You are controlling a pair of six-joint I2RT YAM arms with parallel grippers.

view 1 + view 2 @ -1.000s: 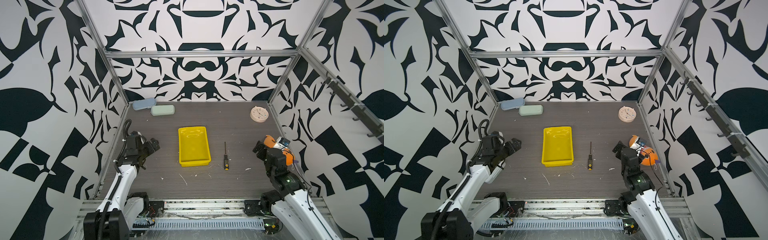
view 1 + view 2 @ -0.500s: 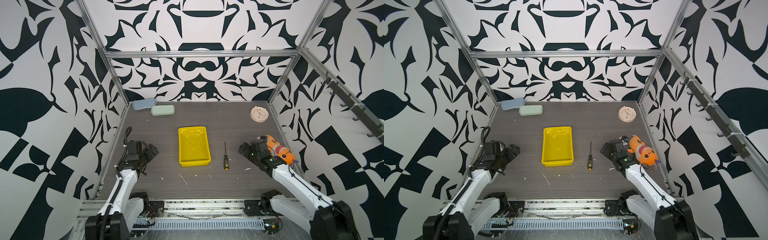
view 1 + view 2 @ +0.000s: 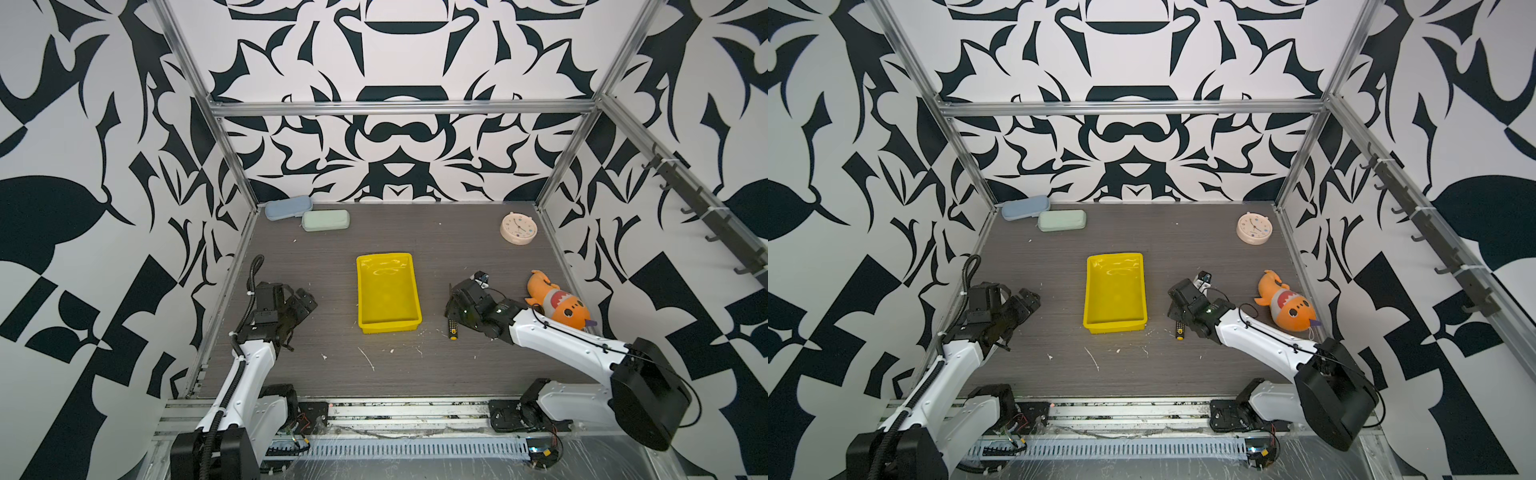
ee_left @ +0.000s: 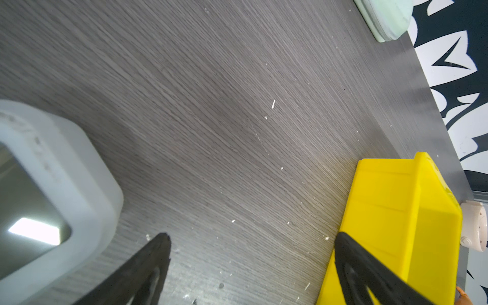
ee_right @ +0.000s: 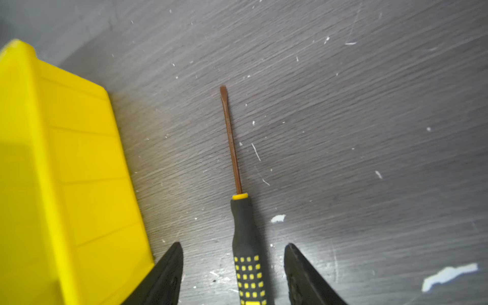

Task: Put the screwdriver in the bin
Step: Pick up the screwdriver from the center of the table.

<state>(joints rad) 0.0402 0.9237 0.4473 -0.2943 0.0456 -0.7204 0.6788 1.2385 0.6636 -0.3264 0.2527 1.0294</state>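
**While the screwdriver [image 5: 241, 224] lies on the table [image 3: 415, 365], the right gripper [image 5: 233, 245] straddles its handle**

Although the right gripper is low over the tool, its jaws are parted and grasp nothing. The right wrist view shows a strip of bare table between each black fingertip [image 5: 174, 253] and the dotted black handle, so neither touches it. The thin shaft runs away from the gripper and lies flat on the dark wood-grain surface.

In both top views only the handle's near end with its yellow cap shows [image 3: 453, 330] [image 3: 1179, 331], sticking out from under the right gripper [image 3: 453, 309]. The screwdriver sits outside the bin [image 3: 390, 326], on the robot's right of it and near its near right corner. It lies roughly along the bin's long side. In the right wrist view the bin's yellow outer wall [image 5: 79, 184] stands just beside the tool, with a band of table between them. Nothing lies in the bin.

The left gripper [image 3: 305, 299] hovers over the table on the other side of the bin, well apart from it. Its jaws are spread wide with nothing between them, as the left wrist view [image 4: 252, 235] shows.

A pale blue case [image 3: 288, 208] and a green case [image 3: 325, 220] lie by the far left corner. A round clock [image 3: 518, 227] sits far right, and an orange plush toy [image 3: 557, 301] lies beside the right arm.
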